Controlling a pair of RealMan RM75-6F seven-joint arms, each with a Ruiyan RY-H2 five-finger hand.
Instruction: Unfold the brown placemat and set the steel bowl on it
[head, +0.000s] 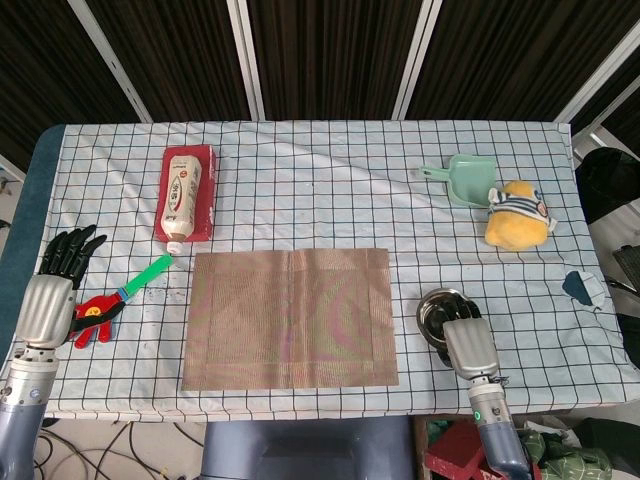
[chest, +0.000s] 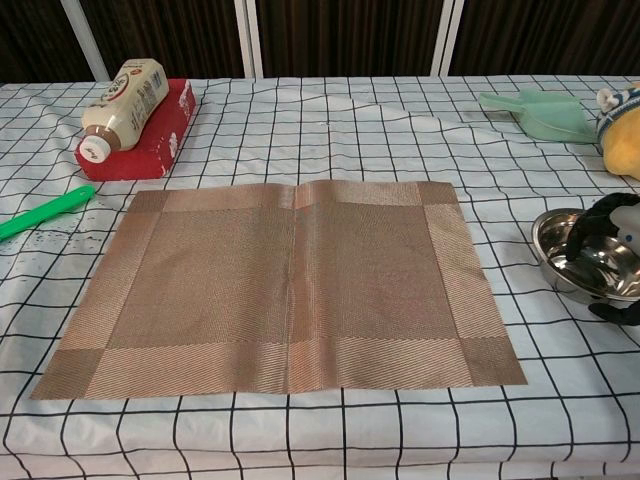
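With the placemat (head: 290, 318) flat, our right hand (head: 470, 348) seemingly grips the steel bowl (chest: 582, 262); next we lift it onto the mat.

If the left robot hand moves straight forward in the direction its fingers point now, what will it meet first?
Probably nothing: the left robot hand points toward the table's far edge, and only bare checked cloth shows ahead. The red box lies off to the side.

Both robot hands pair black fingers with a smooth silver-grey casing over the back. The right hand (head: 469, 346) joins a grey-blue forearm bearing a small green light at the wrist; the left hand (head: 50, 296) meets a similar grey-blue forearm.
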